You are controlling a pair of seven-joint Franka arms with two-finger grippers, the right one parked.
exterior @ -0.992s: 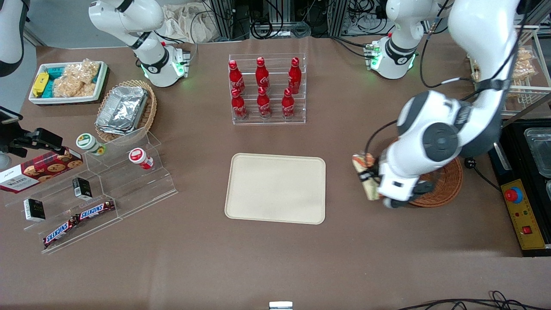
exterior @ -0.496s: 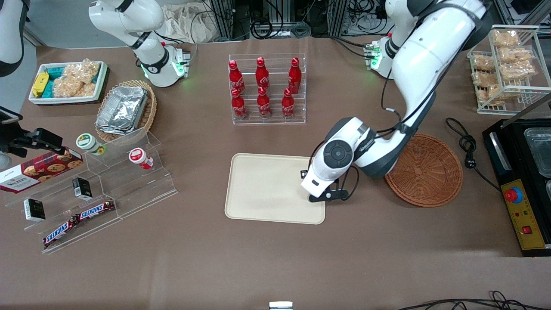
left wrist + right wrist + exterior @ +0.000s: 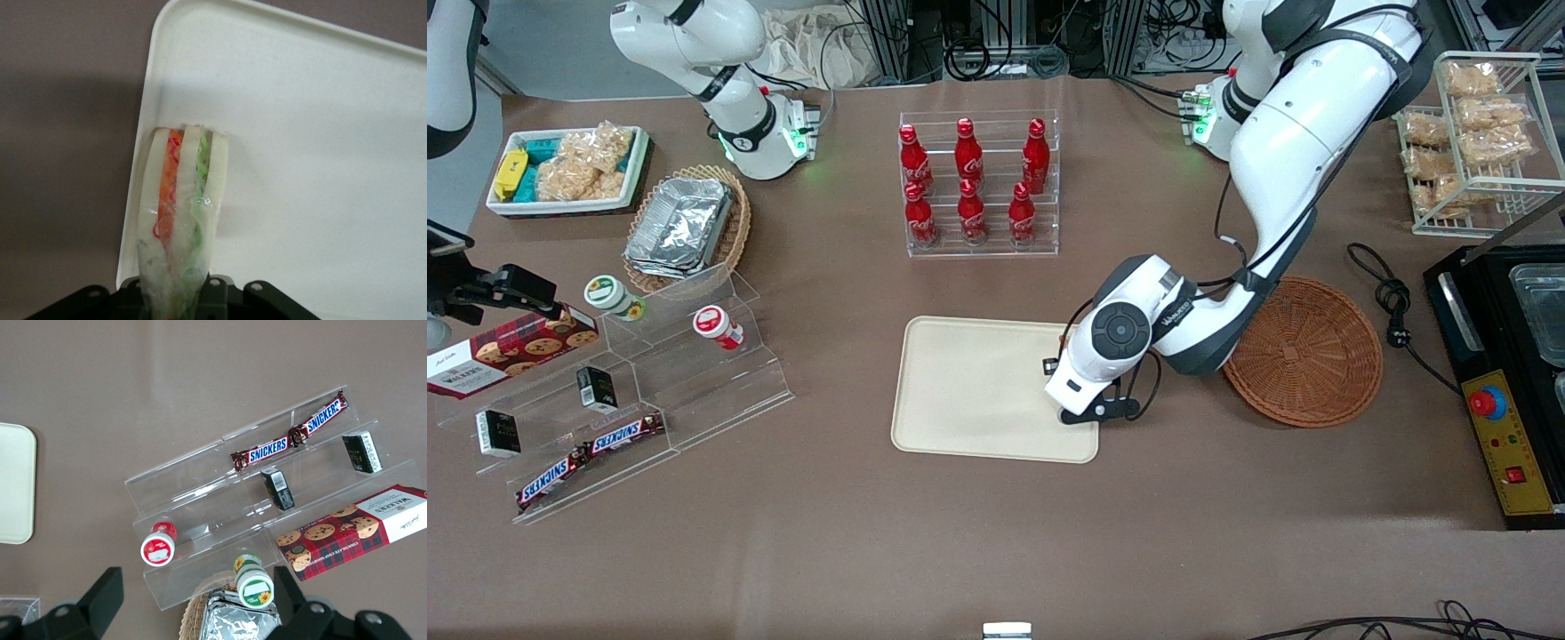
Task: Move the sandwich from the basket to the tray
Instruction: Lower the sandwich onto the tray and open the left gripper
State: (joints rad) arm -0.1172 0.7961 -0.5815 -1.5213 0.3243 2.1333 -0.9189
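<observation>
Gripping the wrapped sandwich in our left gripper, fingers clenched on its bread sides, hanging it just above the cream tray near the edge beside the wicker basket, red bottles farther from the front camera.

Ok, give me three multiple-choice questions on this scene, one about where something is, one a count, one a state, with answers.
1. Where is the hand?
A. In the basket
B. Over the tray's edge nearest the basket
C. Beside the bottles

2. How many red bottles stand in the clear rack?
A. Four
B. Six
C. Eight

3. What state is the sandwich in?
A. Gripped in the hand
B. Lying in the basket
C. Unwrapped on the table

Answers: B, the wrist view shows the tray rim below it; B, two rows of three; A, the hand grips it and the basket is empty.
</observation>
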